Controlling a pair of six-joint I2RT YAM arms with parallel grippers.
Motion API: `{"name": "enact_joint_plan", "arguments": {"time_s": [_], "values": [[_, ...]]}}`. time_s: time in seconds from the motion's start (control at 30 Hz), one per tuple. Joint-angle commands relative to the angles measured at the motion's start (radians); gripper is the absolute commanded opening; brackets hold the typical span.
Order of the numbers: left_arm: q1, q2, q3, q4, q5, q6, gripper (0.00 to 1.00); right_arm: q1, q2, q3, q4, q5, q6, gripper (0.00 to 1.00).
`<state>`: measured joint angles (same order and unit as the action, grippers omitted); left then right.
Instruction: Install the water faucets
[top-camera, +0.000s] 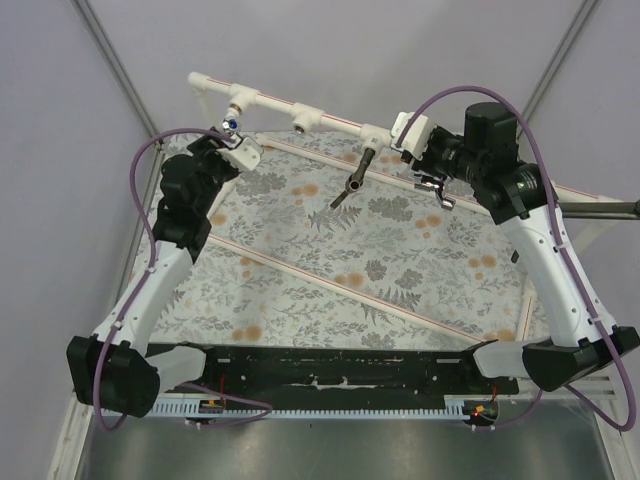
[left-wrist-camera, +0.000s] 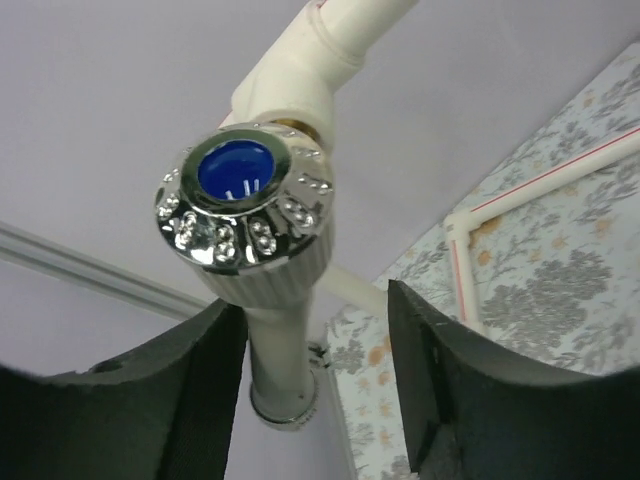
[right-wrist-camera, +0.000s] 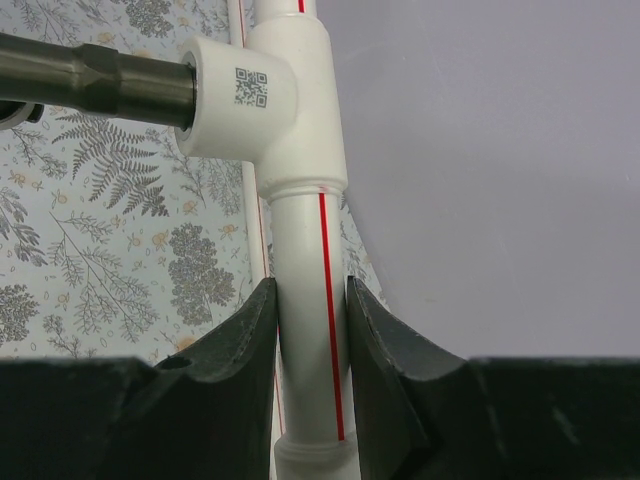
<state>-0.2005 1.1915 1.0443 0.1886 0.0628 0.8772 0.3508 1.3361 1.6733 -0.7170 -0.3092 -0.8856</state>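
The white plastic faucet (left-wrist-camera: 275, 300), with a round chrome knob and blue cap (left-wrist-camera: 240, 205), sits in the left tee of the white pipe frame (top-camera: 275, 100); it also shows in the top view (top-camera: 230, 125). My left gripper (left-wrist-camera: 315, 310) is open, with the faucet's spout between the fingers, close to the left one. A long dark metal tap (right-wrist-camera: 90, 80) is set into the right tee (right-wrist-camera: 270, 90) and slants down over the table (top-camera: 352, 180). My right gripper (right-wrist-camera: 312, 290) is shut on the red-striped pipe (right-wrist-camera: 305, 230) just beside that tee.
The middle tee (top-camera: 303, 122) has a bare opening. A small shiny chrome piece (top-camera: 437, 190) lies under my right wrist. Thin white red-lined pipes (top-camera: 300, 265) lie across the floral tablecloth (top-camera: 400, 250). A black rail (top-camera: 350, 365) runs along the near edge.
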Motion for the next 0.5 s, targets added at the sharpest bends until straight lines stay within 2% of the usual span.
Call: {"name": "enact_joint_plan", "arguments": {"time_s": [0.0, 0.1, 0.2, 0.33, 0.47], "values": [[-0.005, -0.073, -0.035, 0.028, 0.057, -0.157, 0.69, 0.016, -0.006, -0.043, -0.137, -0.062, 0.039, 0.0], [0.021, -0.118, -0.023, 0.029, 0.054, -0.337, 0.83, 0.019, -0.005, -0.044, -0.137, -0.064, 0.039, 0.0], [0.041, -0.168, -0.004, 0.02, 0.048, -0.518, 0.91, 0.019, -0.002, -0.041, -0.137, -0.065, 0.039, 0.0], [0.052, -0.22, 0.051, -0.064, 0.062, -0.775, 0.91, 0.019, 0.005, -0.04, -0.137, -0.062, 0.04, 0.0], [0.117, -0.219, 0.143, -0.229, 0.008, -1.191, 0.91, 0.017, 0.006, -0.044, -0.137, -0.062, 0.04, 0.0]]}}
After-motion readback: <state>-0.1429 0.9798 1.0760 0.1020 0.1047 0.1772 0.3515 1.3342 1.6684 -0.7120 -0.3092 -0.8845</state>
